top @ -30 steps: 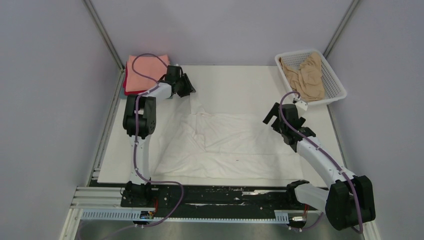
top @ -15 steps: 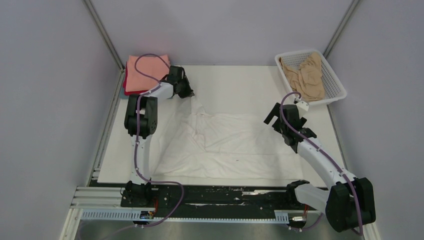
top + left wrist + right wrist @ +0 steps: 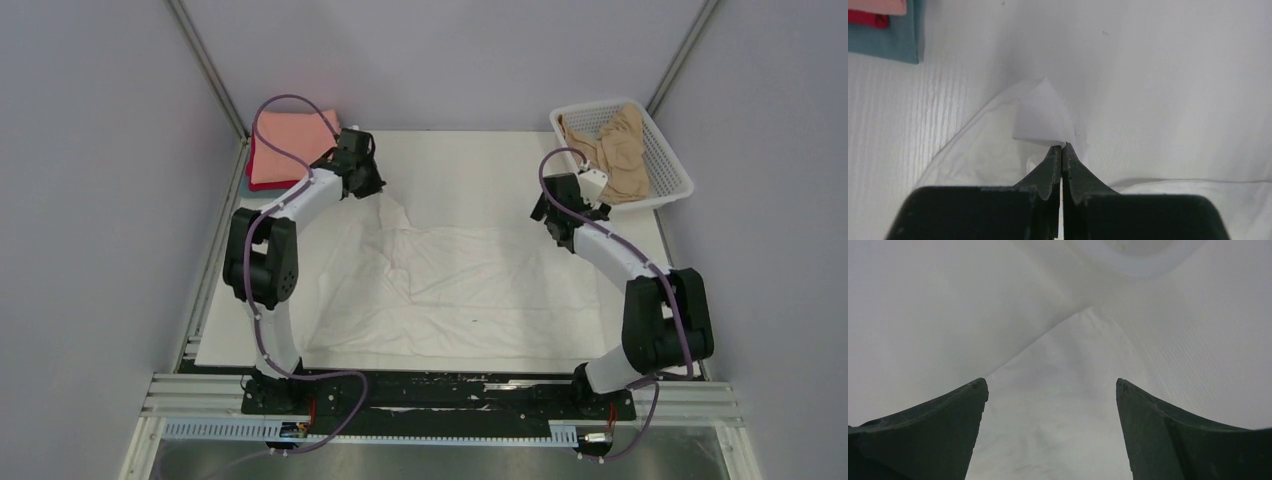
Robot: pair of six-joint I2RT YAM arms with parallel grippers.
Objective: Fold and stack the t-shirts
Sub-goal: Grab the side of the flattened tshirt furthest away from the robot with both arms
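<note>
While the white t-shirt (image 3: pixel 470 285) lies spread on the table (image 3: pixel 470 160) in the top view, its long axis running left to right, the tan t-shirt (image 3: pixel 615 150) sits crumpled in the basket (image 3: pixel 672 168). From the left wrist, the left gripper (image 3: pixel 1062 150) is clenched on a peaked corner of the white t-shirt (image 3: pixel 1040 117), with the folded grey-blue t-shirt (image 3: pixel 898 42) beyond. From the right wrist, the right gripper (image 3: pixel 1052 390) is spread wide above the white t-shirt (image 3: pixel 1063 410), grasping nothing.

No legible text, labels or numbers anywhere — none.
</note>
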